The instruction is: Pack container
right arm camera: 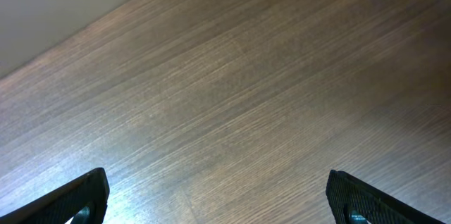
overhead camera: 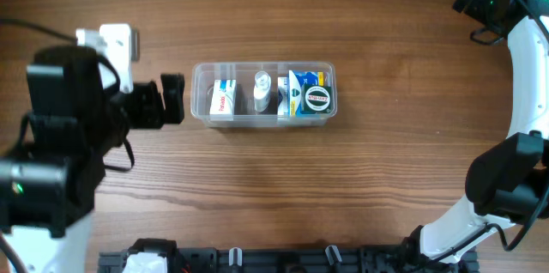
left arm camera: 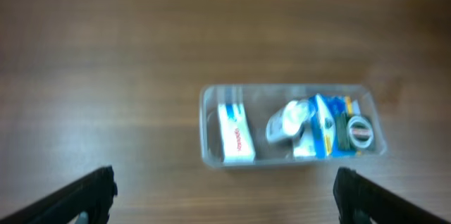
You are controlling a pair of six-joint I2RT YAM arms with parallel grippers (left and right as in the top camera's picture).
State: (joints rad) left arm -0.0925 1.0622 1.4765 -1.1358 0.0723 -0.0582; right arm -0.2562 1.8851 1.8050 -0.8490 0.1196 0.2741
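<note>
**A:** Where was the container (overhead camera: 257, 67)?

**B:** It lay lengthwise in the middle of the table (overhead camera: 257, 196). Inside were a white box (overhead camera: 223, 101), a small bottle (overhead camera: 262, 91), a blue pack (overhead camera: 298, 84) and a round tin (overhead camera: 318, 98).

**A:** And the arms?

**B:** The left gripper (overhead camera: 176, 99) was high above the table near the container's left end, not touching it, with its fingers spread wide and nothing between them. The right gripper (right arm camera: 218, 196) was well apart at the far right corner, also spread and empty, over plain wood.

**A:** What could have gone wrong?

**B:** I judged the container light. If the left fingers had pushed in low, they could have shoved it along the table or tipped it, and the bottle would have toppled. The left wrist view was blurred, so I couldn't tell whether anything stuck up past the rim.
</note>
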